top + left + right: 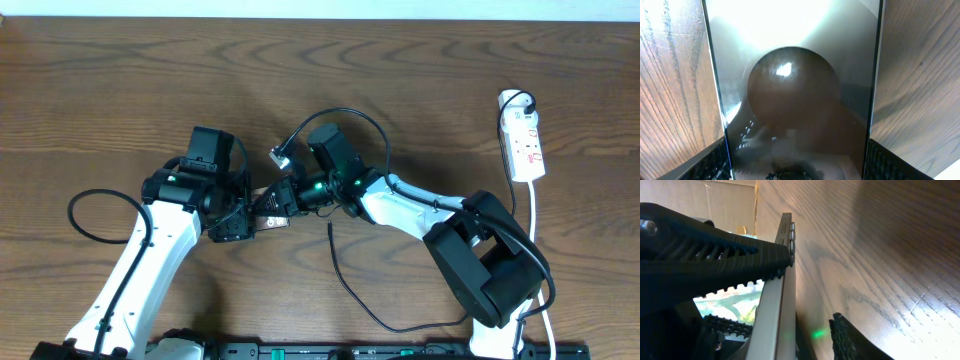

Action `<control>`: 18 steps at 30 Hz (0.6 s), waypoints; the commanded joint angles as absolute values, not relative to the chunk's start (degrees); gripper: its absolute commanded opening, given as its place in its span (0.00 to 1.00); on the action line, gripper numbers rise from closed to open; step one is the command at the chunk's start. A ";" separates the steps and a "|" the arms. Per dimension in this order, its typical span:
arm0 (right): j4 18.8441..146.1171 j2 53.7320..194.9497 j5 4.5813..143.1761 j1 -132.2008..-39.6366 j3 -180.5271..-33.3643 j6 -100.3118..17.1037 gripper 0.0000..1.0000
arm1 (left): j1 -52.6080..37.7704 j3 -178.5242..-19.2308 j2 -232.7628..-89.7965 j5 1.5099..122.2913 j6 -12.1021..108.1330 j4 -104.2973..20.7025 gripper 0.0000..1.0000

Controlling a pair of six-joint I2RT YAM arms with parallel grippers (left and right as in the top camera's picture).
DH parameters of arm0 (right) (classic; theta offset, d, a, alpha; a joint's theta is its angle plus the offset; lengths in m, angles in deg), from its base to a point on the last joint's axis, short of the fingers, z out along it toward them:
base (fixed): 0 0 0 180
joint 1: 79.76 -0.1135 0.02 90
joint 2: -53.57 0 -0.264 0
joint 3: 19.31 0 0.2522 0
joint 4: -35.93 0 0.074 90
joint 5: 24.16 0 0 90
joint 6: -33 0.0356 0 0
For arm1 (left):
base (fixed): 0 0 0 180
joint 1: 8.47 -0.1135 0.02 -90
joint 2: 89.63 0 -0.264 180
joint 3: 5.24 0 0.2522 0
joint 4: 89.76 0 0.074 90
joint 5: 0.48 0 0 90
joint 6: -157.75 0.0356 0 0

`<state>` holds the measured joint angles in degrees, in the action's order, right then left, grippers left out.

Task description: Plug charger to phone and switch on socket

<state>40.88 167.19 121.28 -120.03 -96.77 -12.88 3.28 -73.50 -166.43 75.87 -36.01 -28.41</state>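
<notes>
The phone [795,95] is held up at the middle of the wooden worktop [120,80], between the two arms. The left tool [802,161] clamps it across its width. Its black ribbed fingers [715,161] sit against the two long edges, and the glossy face fills the left wrist view, reflecting a bright light and a dark round shape.

From the right wrist the phone shows edge-on as a thin slab with a pale metal rim and small raised side buttons. The right tool [812,290] straddles it with the jaws apart. The upper toothed finger [730,250] is the left tool's and lies against one edge. The right tool's lower finger stands clear of one side, with a strip of grained wood and a green glow showing in the gap.

The charger [345,285] is a thin black cable. It lies loose on the worktop just near of the right arm, and its free tip points toward the far side, close to that arm's wrist and apart from the phone. From there it curves toward the near edge and then to the right.

The socket [525,140] is a white oblong strip with small red marks. It lies at the far right, well apart from the phone, with a black plug [527,101] at its far end and a white cord [535,230] running toward the near edge.
</notes>
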 commanded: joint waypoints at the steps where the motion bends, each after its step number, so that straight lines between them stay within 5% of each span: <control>1: 40.92 167.15 119.92 -120.38 -97.47 -13.32 0.31 | 3.52 -74.57 -166.73 74.95 -38.66 -28.30 0.07; 18: 40.00 167.15 117.76 -121.60 -97.47 -11.33 0.31 | 3.83 -74.57 -166.73 75.01 -39.10 -28.32 0.08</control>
